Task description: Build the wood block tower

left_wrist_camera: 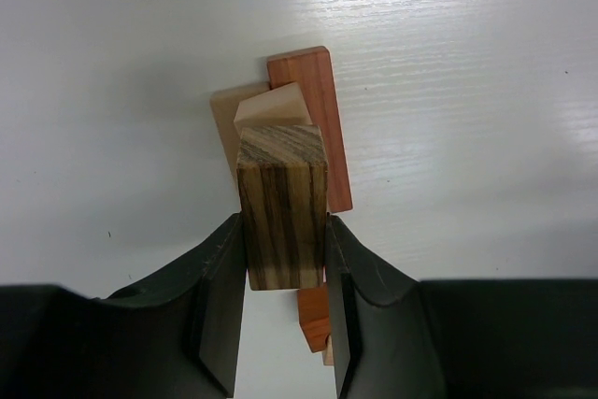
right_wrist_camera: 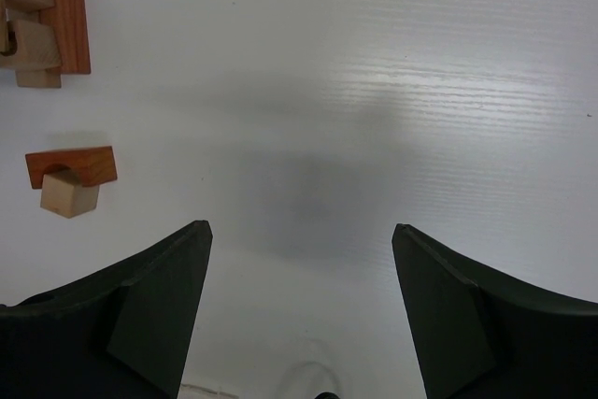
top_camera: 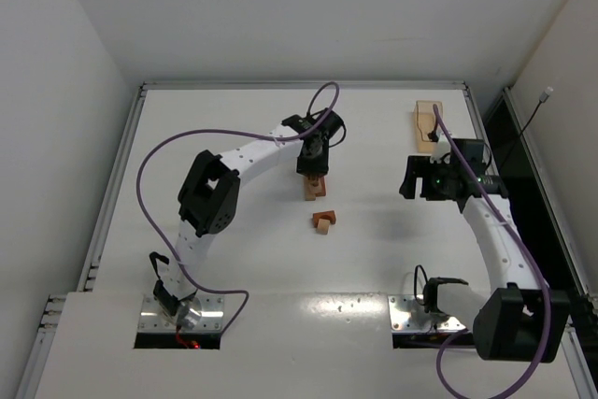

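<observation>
My left gripper (top_camera: 316, 163) is shut on a dark-striped wood block (left_wrist_camera: 282, 207) and holds it right over the tower (top_camera: 315, 188). In the left wrist view the tower shows as a reddish-brown bar (left_wrist_camera: 313, 128) with tan blocks (left_wrist_camera: 269, 107) against it, and a reddish piece (left_wrist_camera: 318, 317) shows below the held block. A reddish-brown arch (top_camera: 327, 218) and a tan cube (top_camera: 321, 226) lie together just in front of the tower. They also show in the right wrist view, the arch (right_wrist_camera: 72, 165) above the cube (right_wrist_camera: 68, 199). My right gripper (top_camera: 409, 180) is open and empty, well to the right of the blocks.
A translucent tan open tray (top_camera: 427, 124) lies at the back right, behind my right gripper. The table's raised edges run along the left, back and right. The right arm's purple cable loops near the tray.
</observation>
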Robot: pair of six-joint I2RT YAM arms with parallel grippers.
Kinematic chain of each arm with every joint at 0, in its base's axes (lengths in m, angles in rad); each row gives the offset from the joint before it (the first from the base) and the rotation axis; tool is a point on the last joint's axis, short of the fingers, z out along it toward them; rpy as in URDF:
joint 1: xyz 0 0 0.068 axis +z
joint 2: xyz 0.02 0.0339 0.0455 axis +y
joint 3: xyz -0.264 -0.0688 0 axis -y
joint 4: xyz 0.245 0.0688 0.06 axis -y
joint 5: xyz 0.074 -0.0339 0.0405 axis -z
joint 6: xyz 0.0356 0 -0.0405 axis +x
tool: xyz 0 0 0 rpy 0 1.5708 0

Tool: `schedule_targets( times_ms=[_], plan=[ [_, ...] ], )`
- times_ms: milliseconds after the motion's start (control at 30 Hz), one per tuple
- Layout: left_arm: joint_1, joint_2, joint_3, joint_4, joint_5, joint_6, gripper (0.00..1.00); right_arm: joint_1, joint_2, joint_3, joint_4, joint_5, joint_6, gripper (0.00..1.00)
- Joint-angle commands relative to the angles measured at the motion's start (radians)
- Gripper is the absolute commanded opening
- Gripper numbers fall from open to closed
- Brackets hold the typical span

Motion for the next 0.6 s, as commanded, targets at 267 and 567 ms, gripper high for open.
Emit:
schedule_targets(
  times_ms=[267,567],
  plan=[
    [0.015,0.009,0.012,0.022,0.045,-0.005,0.00,-0.004,0.022,0.018,0.053,-0.018,0.014,0.75],
    [0.015,0.009,0.012,0.022,0.035,-0.005,0.21,-0.004,0.031,0.018,0.062,-0.027,0.024,0.75]
  ],
)
